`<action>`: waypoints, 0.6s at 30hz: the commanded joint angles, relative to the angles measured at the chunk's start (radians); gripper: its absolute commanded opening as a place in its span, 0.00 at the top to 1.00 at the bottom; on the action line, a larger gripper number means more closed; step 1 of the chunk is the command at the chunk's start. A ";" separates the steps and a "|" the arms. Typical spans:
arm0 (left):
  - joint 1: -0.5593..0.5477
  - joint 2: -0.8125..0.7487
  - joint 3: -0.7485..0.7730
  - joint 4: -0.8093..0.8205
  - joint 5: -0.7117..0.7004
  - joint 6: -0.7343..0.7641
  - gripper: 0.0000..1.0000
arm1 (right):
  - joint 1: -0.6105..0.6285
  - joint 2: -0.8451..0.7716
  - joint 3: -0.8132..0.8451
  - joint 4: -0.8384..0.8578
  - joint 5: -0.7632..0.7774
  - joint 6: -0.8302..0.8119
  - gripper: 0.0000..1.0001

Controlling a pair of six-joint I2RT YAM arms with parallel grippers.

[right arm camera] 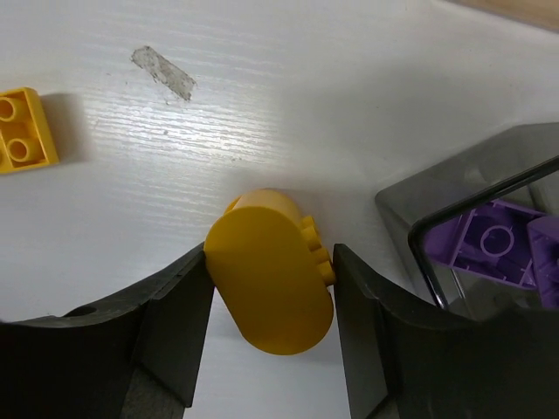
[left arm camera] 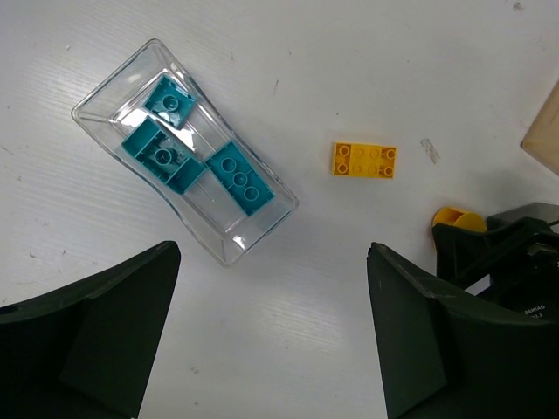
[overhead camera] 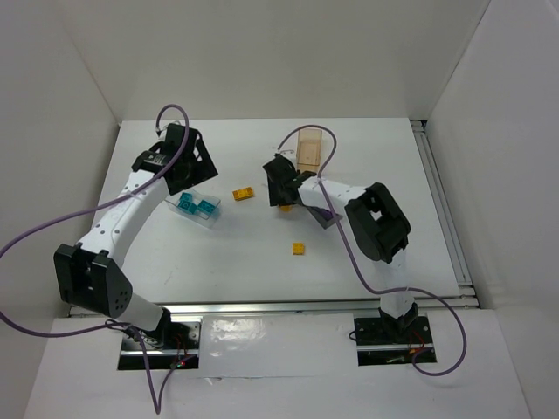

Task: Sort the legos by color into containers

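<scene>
The white table [overhead camera: 393, 175] has a faint wood-grain surface and a small grey scuff mark [right arm camera: 163, 72]. A clear bin [left arm camera: 249, 231] lies at an angle on its left part. Right of it, apart from it, a flat yellow studded brick [left arm camera: 364, 160] lies studs up. An orange-tan bin [overhead camera: 310, 150] sits toward the far edge, and a dark grey bin [right arm camera: 419, 188] sits nearer the middle. A rounded yellow brick [right arm camera: 271, 279] is held in the right gripper just beside the grey bin. A smaller yellow brick [overhead camera: 299, 249] lies alone nearer the front edge.
</scene>
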 commanded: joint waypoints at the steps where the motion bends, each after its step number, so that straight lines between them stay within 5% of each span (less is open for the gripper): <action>1: -0.005 0.010 0.026 0.010 0.008 0.024 0.05 | -0.005 -0.068 0.046 -0.004 0.022 -0.014 0.52; 8: 0.004 0.029 0.047 0.010 0.008 0.024 0.05 | -0.072 -0.125 0.107 0.006 0.103 -0.032 0.52; 18: 0.004 0.029 0.047 0.010 0.027 0.033 0.05 | -0.226 0.142 0.479 -0.058 0.073 -0.032 0.51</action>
